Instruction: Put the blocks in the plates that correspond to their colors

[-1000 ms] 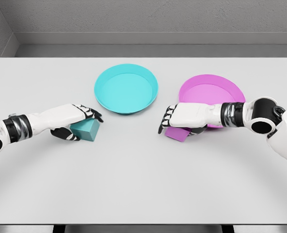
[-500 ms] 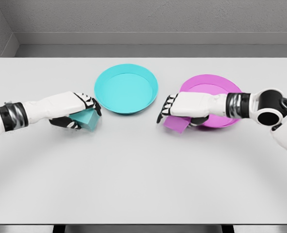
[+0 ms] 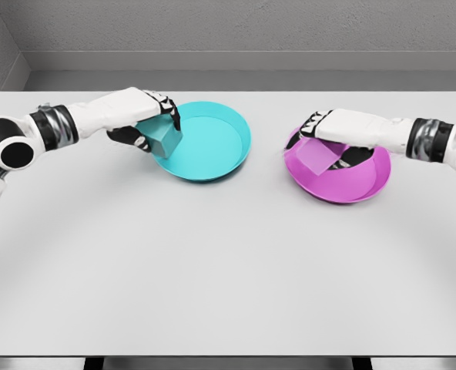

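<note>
Both hands have risen off the bench and swung toward the plates since the earlier frames. Left hand [image 3: 139, 116]: fingers curled around the teal block [image 3: 160, 139], held over the left rim of the teal plate [image 3: 212, 154]. Right hand [image 3: 343, 126]: fingers closed on the magenta block [image 3: 314, 156], tilted, over the left part of the magenta plate [image 3: 351, 185]. Plates sit apart on the white bench [image 3: 228, 262].

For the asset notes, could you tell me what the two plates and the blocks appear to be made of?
The cyan plate and magenta plate look like matte plastic: flat colour, soft rim shading. The teal block and magenta block look matte and solid, perhaps foam or plastic; the render leaves it open.
</note>
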